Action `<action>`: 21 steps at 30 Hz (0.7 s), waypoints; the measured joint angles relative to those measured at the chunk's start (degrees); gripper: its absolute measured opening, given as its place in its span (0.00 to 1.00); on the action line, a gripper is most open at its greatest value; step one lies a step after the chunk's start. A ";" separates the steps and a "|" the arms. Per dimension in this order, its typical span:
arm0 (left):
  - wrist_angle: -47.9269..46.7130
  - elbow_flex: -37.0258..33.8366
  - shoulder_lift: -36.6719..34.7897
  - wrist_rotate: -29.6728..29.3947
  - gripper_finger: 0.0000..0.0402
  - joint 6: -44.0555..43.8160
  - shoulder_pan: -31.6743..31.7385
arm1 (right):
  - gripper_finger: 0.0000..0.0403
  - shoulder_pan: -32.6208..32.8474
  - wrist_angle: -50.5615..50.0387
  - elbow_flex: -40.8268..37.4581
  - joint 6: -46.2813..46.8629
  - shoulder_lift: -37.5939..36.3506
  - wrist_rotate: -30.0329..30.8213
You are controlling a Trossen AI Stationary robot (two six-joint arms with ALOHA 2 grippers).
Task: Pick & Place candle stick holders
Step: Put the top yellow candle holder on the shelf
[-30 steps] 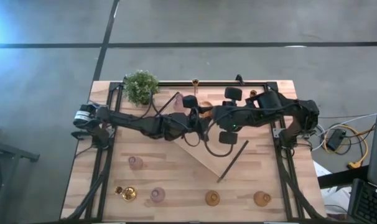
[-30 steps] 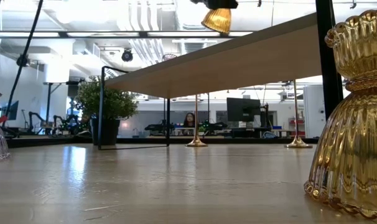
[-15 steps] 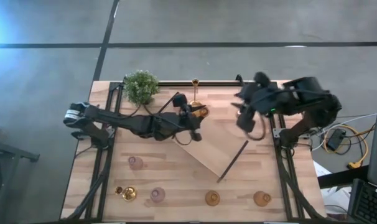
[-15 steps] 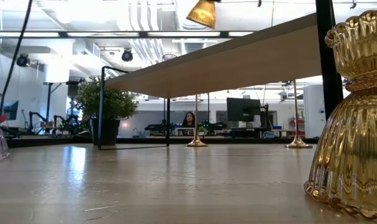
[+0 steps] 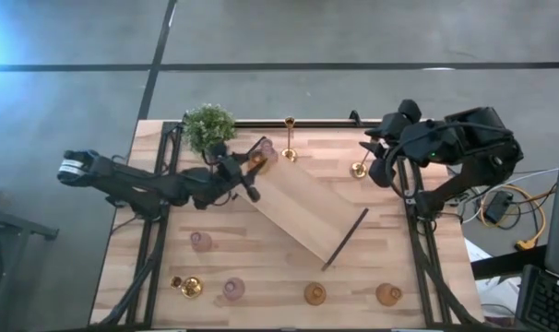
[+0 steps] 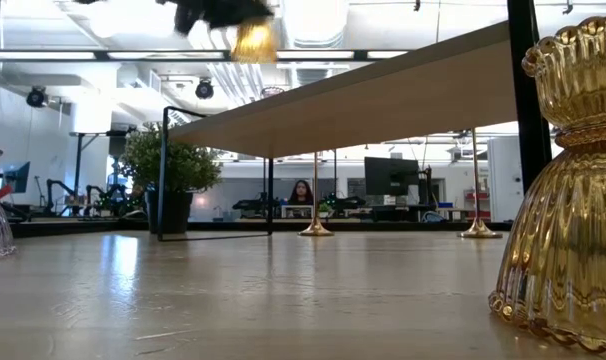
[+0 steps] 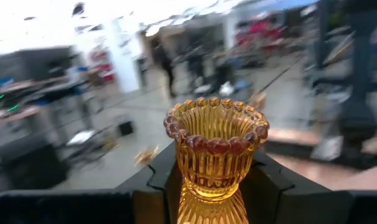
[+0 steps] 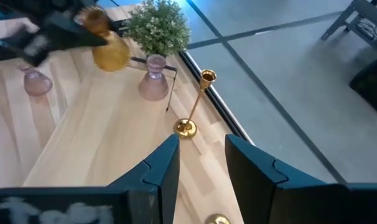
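The left gripper (image 5: 245, 177) is clamped on an amber holder (image 7: 216, 149), carrying it in the air above the far-left end of the tray (image 5: 307, 214), beside the plant (image 5: 208, 126). In the left wrist view the glass sits upright between the two dark fingers (image 7: 160, 183), pinched at its narrow waist. The right gripper (image 8: 201, 168) hangs empty over the table's far-right side, its fingers apart, close to a gold holder (image 5: 358, 170). A taller gold holder (image 5: 290, 138) stands at the far edge. A pink glass holder (image 8: 155, 78) stands on the tray's end, just beside the carried one. More holders line the near edge, amber (image 5: 315, 294) and pink (image 5: 234, 289) among them.

The risk, as I judge it: the grip is on smooth ribbed glass, so a fast swing could let it slip and drop. A low or careless descent could also knock the pink holder or brush the plant.
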 joint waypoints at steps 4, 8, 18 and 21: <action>-0.44 -3.27 0.04 -0.75 0.31 -4.29 0.00 | 0.31 0.00 0.04 -0.29 -0.34 -0.02 0.14; -0.25 -3.94 0.35 2.06 0.31 -5.03 -0.02 | 0.29 0.00 0.02 -0.70 -0.41 -0.02 1.38; -0.21 -5.32 1.11 6.32 0.31 -7.11 0.24 | 0.27 -0.02 -0.09 -2.26 -0.58 -0.04 1.49; 0.10 -6.13 1.11 6.54 0.31 -8.04 0.67 | 0.28 -0.02 -0.07 -2.86 -0.59 -0.09 1.49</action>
